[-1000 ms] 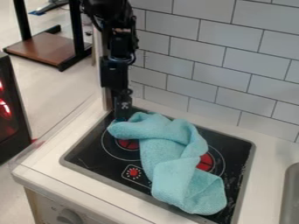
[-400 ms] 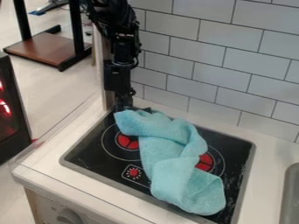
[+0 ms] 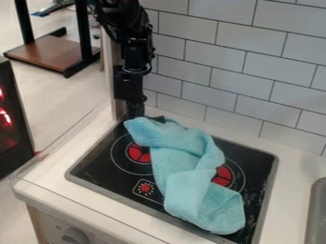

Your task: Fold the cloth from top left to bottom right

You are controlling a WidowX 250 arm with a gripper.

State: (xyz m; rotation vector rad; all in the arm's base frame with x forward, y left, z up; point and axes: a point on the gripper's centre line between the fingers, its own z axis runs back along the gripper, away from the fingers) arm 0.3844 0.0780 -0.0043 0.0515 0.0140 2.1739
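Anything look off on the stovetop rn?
Yes, two things. The cloth lies twisted and bunched rather than flat, partly covering the burner on the picture's right. Pale scuffs or flecks mark the black stovetop near its right edge; can't tell if that's damage or dirt.

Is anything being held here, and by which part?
Yes, the cloth: the gripper is closed on the upper-left end of it.
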